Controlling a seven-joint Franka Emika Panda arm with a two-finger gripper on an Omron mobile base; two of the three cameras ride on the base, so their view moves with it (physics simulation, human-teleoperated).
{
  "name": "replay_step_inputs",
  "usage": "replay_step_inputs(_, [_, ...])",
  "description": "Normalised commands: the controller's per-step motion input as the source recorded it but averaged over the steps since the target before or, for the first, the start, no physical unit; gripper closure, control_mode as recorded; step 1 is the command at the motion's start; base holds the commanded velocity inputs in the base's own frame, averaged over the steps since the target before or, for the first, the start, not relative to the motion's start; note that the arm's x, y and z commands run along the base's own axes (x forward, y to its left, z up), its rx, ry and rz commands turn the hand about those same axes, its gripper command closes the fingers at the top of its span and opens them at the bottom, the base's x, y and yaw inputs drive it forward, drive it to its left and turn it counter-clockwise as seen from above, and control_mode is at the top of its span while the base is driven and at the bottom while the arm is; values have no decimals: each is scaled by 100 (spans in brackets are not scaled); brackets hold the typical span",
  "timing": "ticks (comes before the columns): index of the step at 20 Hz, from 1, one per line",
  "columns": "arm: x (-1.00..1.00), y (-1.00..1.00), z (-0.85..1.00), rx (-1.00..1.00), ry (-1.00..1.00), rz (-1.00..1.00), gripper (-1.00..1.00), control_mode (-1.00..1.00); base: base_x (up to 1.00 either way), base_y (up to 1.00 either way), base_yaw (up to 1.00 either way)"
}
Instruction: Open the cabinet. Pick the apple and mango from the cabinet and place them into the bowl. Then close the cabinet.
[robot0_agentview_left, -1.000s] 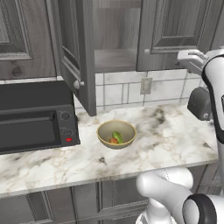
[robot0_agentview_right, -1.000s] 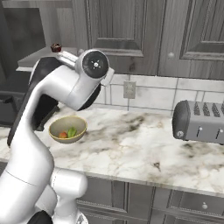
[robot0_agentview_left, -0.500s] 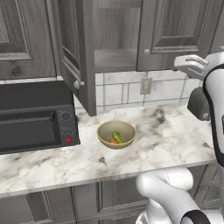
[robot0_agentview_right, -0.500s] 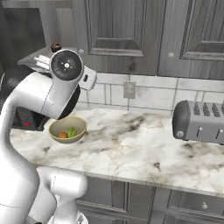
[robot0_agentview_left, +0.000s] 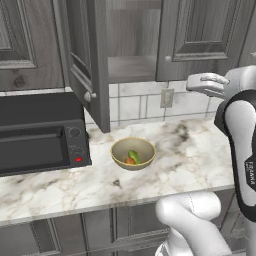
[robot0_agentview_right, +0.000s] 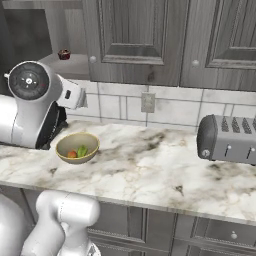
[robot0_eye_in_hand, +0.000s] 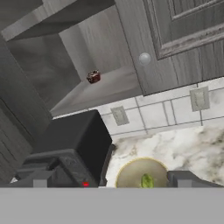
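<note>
The cabinet filled the upper part of the left base view, its left door swung out toward the camera and its right door shut. In the hand view the open bay sat at upper left, with a small dark red item on the shelf and a pale knob on the shut door beside it.

Below, the marble counter ran across the middle of the frame. The black microwave stood at the left of the left base view, and a silver toaster at the right edge of the right base view.

The bowl sat on the counter just right of the microwave, near the frame's center. Inside it lay the mango and the apple, touching each other.

The gripper showed at the bottom of the hand view, its fingers spread wide with nothing between them, higher than the bowl but not over it.
</note>
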Motion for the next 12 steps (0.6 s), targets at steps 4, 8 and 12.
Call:
replay_step_inputs(4, [-14,45,0,-8,-3,0,-100,-100,0,0,0])
replay_step_inputs(8, [-18,42,0,-9,-6,0,-100,-100,0,0,0])
replay_step_inputs(12, [-18,42,0,-11,-8,0,-100,-100,0,0,0])
